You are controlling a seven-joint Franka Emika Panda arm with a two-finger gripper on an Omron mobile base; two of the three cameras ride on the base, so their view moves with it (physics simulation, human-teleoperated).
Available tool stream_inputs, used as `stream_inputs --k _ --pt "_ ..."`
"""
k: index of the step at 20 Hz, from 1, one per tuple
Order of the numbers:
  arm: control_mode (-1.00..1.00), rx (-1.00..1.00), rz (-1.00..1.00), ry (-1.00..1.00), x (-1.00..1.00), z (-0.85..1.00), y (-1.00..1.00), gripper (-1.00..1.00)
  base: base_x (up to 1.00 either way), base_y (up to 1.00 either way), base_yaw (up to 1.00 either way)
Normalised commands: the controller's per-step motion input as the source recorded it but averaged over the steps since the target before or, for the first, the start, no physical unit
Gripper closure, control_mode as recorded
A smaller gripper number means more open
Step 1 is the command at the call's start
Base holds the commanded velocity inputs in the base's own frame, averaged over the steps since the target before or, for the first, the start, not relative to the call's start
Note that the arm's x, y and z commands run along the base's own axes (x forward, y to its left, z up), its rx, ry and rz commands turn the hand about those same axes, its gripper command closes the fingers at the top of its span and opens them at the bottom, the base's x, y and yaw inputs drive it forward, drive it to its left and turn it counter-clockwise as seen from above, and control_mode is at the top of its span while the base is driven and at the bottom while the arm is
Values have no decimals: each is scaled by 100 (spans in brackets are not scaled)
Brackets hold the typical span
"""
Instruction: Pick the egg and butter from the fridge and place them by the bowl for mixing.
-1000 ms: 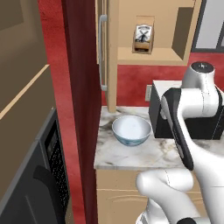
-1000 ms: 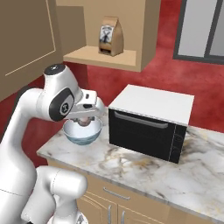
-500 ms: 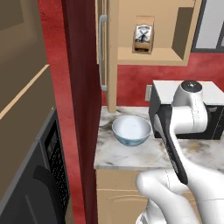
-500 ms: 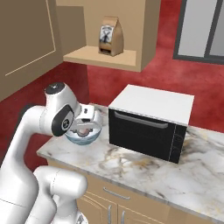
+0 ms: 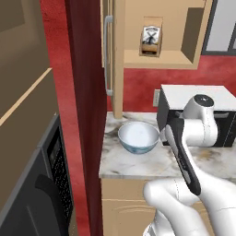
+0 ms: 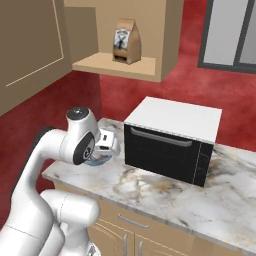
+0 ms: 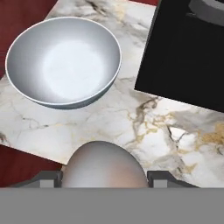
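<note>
Left base view: at the far left stands a dark built-in oven [image 5: 50,184], then a deep red wall panel, then a marble surface [image 5: 138,161]. On it sits the bowl [image 5: 138,137], pale blue-grey outside and white inside, and empty. To its right the white arm folds down low in front of a black microwave [image 5: 198,108]. Over the last second the arm has dropped from above the bowl toward the surface at the bowl's right side. I judge this to be the put-down of the first item beside the bowl.

In the hand view, the bowl [image 7: 63,61] lies at upper left, bare marble runs through the middle, and the black microwave [image 7: 183,52] fills the upper right. At the bottom centre the egg [image 7: 105,166], a rounded pinkish-grey lump, sits between the two dark fingertips of the claw [image 7: 105,177]. The claw is partly open, spread to the egg's width and gripping it on both sides. The egg hangs above the surface, near the bowl but not touching it.
</note>
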Motion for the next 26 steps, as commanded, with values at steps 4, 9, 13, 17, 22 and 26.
stream_inputs --k 4,9,13,17,22,26 --pt "-100 3 0 4 9 -37 0 100 0 0 0" --pt "-100 0 0 6 7 -47 -7 100 0 0 0" --pt "-100 3 0 1 16 -47 0 100 0 0 0" --pt "-100 12 0 -1 18 -39 5 100 0 0 0" --pt "-100 2 0 0 16 -39 1 100 0 0 0" --pt "-100 -2 0 0 21 -26 5 100 0 0 0"
